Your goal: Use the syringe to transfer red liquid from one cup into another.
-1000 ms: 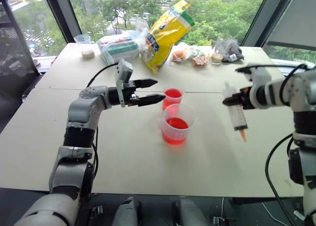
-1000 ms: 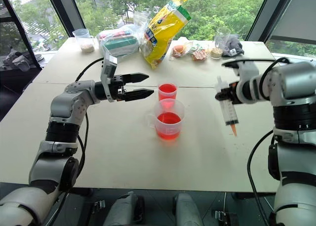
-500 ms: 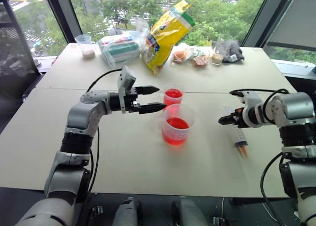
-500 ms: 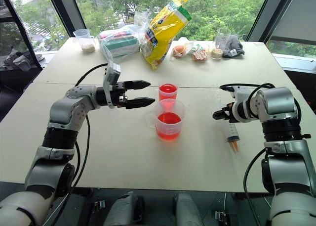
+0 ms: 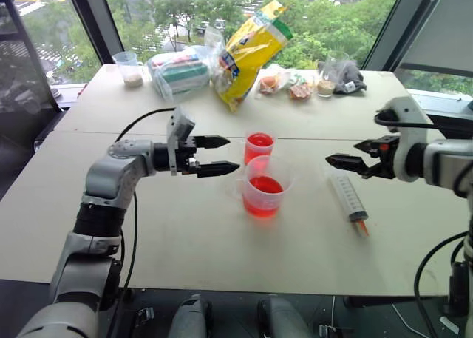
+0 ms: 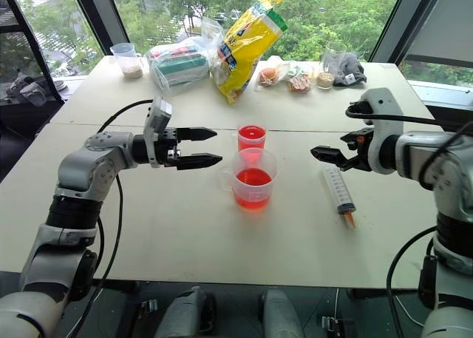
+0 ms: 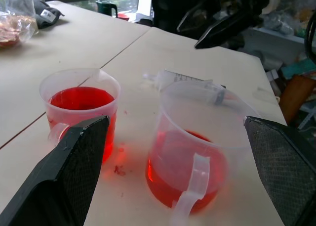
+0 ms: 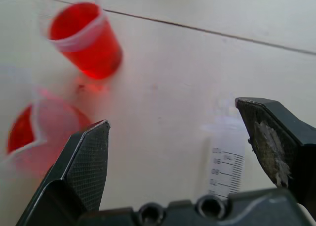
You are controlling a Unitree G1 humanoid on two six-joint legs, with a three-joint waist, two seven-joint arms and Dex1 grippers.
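- I see the syringe (image 5: 349,202) lying flat on the table (image 5: 185,234), right of the two cups. Its long axis runs from far-left to near-right, orange-red tip towards the near edge and plunger end towards the far side.
- My right gripper (image 5: 341,162) hangs above the syringe's far end with its fingers spread wide and nothing between them.
- My left gripper (image 5: 218,155) sits level just left of the cups, pointing right at them, jaws wide and empty.
- The spouted beaker (image 5: 264,186) stands nearer me, with red liquid (image 5: 264,187) in its lower part. The narrower plain cup (image 5: 258,145) is just behind it, fuller of red; I cannot tell whether the two touch.
- In the left wrist view the beaker's rim hides the syringe's tip end, and a few red drops (image 7: 118,169) mark the table between the cups.
- In the right wrist view the syringe barrel (image 8: 226,162) is cut off by the gripper body and both cups are blurred.
- Far across the table lie a yellow bag (image 5: 247,51), wrapped packets (image 5: 177,70) and a cup of beige stuff (image 5: 128,66); their labels are too small to read.
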